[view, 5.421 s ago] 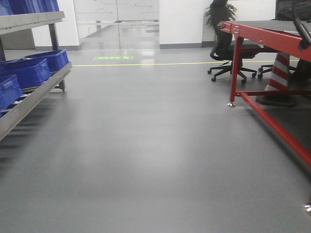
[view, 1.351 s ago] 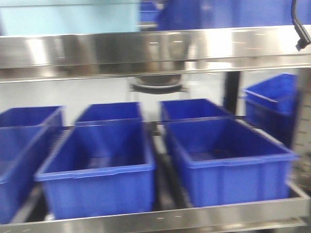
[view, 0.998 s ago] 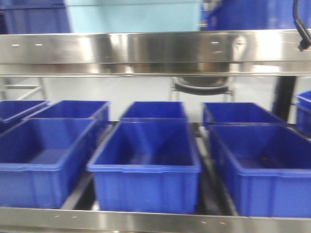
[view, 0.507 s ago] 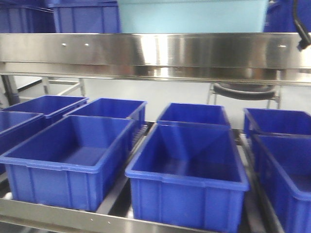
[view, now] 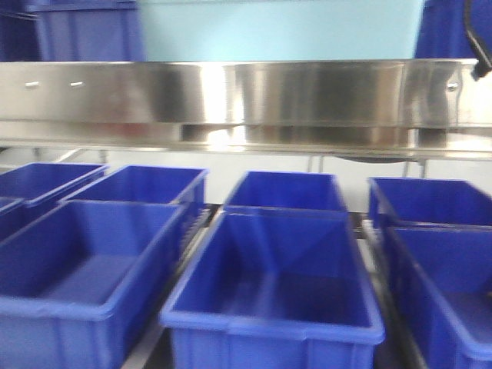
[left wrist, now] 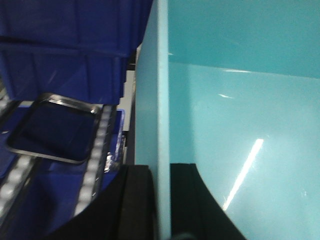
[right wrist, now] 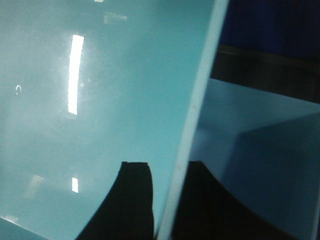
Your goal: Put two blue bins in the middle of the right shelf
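The pale turquoise bin point(view: 280, 29) hangs between my two arms, level with the upper tier and just above the steel shelf edge point(view: 231, 100). I take it for one of the bins to be moved, though it is far lighter than the rest. The left gripper point(left wrist: 164, 205) is clenched on one of its side walls, a finger on each face, and the right gripper point(right wrist: 172, 205) grips another wall the same way.

Below the steel edge, dark blue bins point(view: 273, 284) fill the lowest tier in two rows, front and back. I see no free slot from here.

To do this carry well, I would keep both wrists level so neither wall twists in its clamp. I would also hold the bin's floor clear of the steel edge and creep the base until the blur settles.

Against half a second ago, the dark blue bins sit larger and lower in the front view and the steel edge has dropped. I judge the base has rolled closer.
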### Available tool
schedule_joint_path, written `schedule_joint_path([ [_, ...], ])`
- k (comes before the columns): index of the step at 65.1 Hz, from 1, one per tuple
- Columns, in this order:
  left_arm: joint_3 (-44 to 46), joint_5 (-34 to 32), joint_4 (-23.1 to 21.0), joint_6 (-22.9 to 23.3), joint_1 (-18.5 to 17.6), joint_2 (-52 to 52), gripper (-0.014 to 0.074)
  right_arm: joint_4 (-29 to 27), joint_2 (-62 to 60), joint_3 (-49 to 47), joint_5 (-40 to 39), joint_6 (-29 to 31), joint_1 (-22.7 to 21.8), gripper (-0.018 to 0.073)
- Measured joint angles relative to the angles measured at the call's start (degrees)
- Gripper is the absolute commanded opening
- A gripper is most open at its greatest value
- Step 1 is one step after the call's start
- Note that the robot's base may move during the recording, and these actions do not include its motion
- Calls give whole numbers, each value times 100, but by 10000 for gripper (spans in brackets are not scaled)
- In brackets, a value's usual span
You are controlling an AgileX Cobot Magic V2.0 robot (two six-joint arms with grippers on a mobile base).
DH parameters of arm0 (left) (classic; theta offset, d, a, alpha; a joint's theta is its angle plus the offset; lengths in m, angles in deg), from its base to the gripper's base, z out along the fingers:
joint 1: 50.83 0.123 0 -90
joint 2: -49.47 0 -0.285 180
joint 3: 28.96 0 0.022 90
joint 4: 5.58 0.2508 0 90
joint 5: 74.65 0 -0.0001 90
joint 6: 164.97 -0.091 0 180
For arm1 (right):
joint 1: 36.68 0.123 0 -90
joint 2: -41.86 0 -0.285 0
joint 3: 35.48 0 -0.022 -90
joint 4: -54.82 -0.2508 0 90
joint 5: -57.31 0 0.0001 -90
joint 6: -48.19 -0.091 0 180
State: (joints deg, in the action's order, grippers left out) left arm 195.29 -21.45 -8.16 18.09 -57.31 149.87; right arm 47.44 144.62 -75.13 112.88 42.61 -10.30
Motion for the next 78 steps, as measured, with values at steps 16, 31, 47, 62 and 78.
schedule_joint_path([
  [16, 0, 0, 0, 0, 0, 0, -111, 20, 0, 0, 0, 0, 0, -151],
  [31, 0, 0, 0, 0, 0, 0, -111, 20, 0, 0, 0, 0, 0, -151],
  [47, 0, 0, 0, 0, 0, 0, -111, 20, 0, 0, 0, 0, 0, -151],
  [62, 0, 0, 0, 0, 0, 0, -111, 20, 0, 0, 0, 0, 0, -151],
  [78, 0, 0, 0, 0, 0, 0, -111, 20, 0, 0, 0, 0, 0, -151],
])
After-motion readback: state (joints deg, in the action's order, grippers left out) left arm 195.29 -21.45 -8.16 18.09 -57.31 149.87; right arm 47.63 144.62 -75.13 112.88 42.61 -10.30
